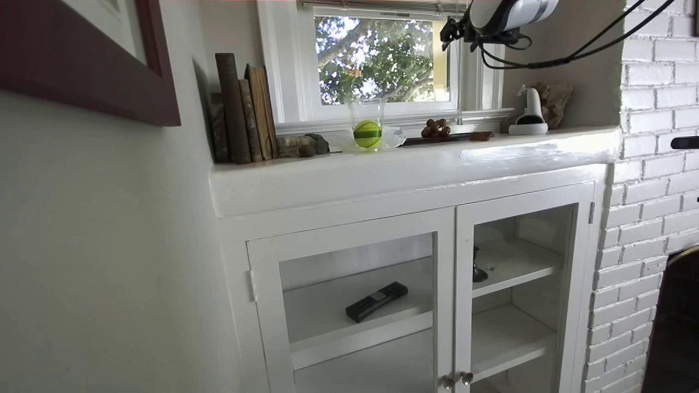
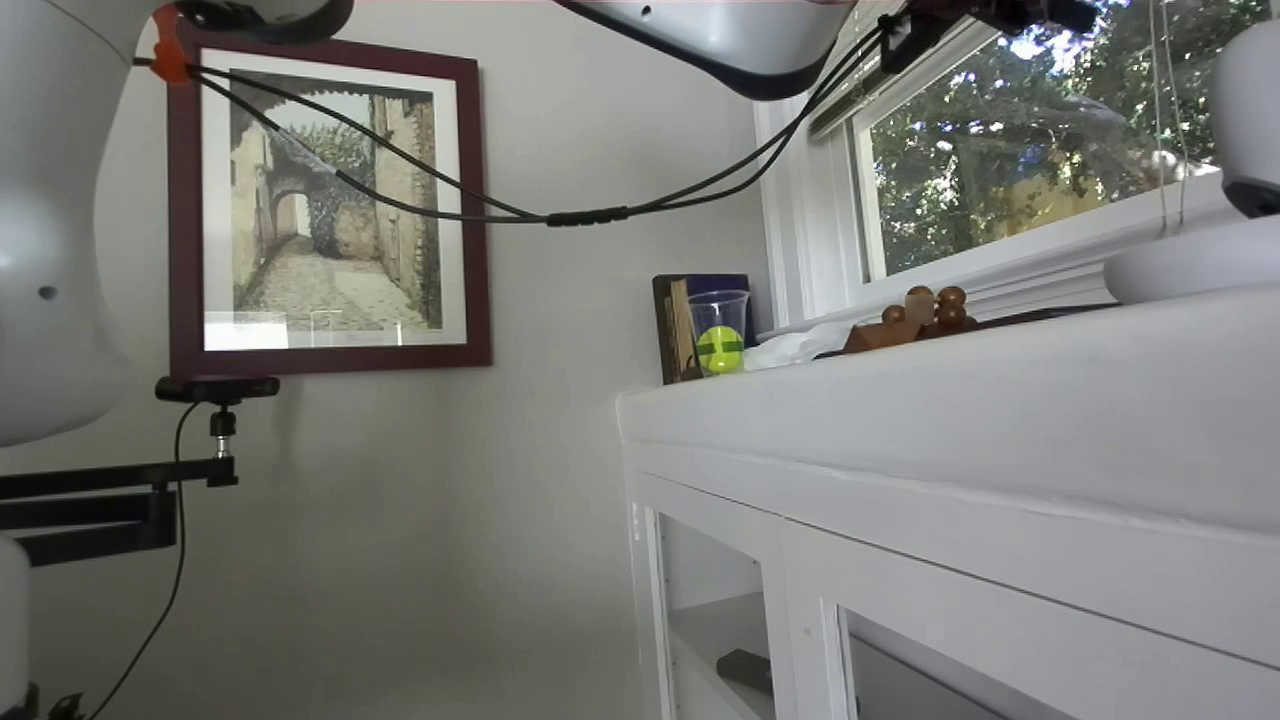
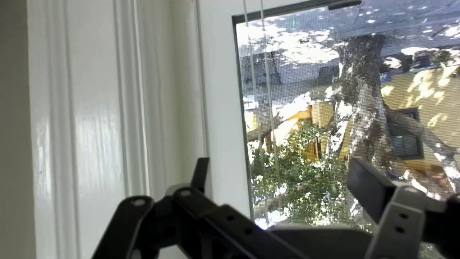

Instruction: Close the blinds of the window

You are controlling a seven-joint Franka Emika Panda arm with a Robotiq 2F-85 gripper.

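Blinds (image 1: 377,7) are gathered in a stack along the top of the window (image 1: 377,63), so most of it is uncovered. The gripper (image 3: 283,172) stands before the window, high up, on the side where the cords (image 3: 267,86) hang. Its fingers (image 3: 368,187) are spread wide and hold nothing; in the wrist view the cords run between them, though whether within their reach or beyond I cannot tell. That spread is probably meant to take a cord, which would likely let the stack down. Sideways, room looks tight at the window's frame (image 3: 226,108), against which one fingertip shows; across the window there is more. Below the window, a ledge (image 1: 415,170) bears a cup (image 2: 718,310), beads (image 1: 436,129) and a white device (image 1: 531,112), so a downward pull should end above them. A cable (image 1: 546,64) loops beside the window and might snag.
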